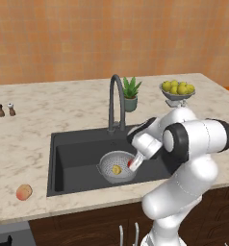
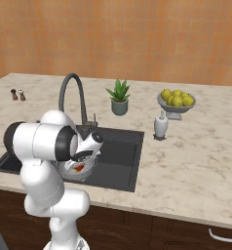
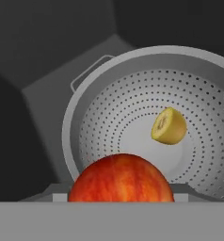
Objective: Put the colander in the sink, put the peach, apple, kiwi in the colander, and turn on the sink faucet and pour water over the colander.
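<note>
The apple point(image 3: 121, 178), firm, smooth and apt to roll, sits pinched across its middle in the gripper point(image 1: 132, 164) over the colander point(image 3: 132, 117) in the sink point(image 1: 78, 163), kiwi point(image 3: 169, 126) inside. The peach point(image 1: 24, 192) waits at the counter's point(image 1: 49, 120) front left edge.

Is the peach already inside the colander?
No, the peach lies on the counter left of the sink, while the colander holds the kiwi.

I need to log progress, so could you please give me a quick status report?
Gripper shut on apple, over colander in sink. Kiwi already in colander. Peach on counter left of sink. Nothing in the way.
</note>
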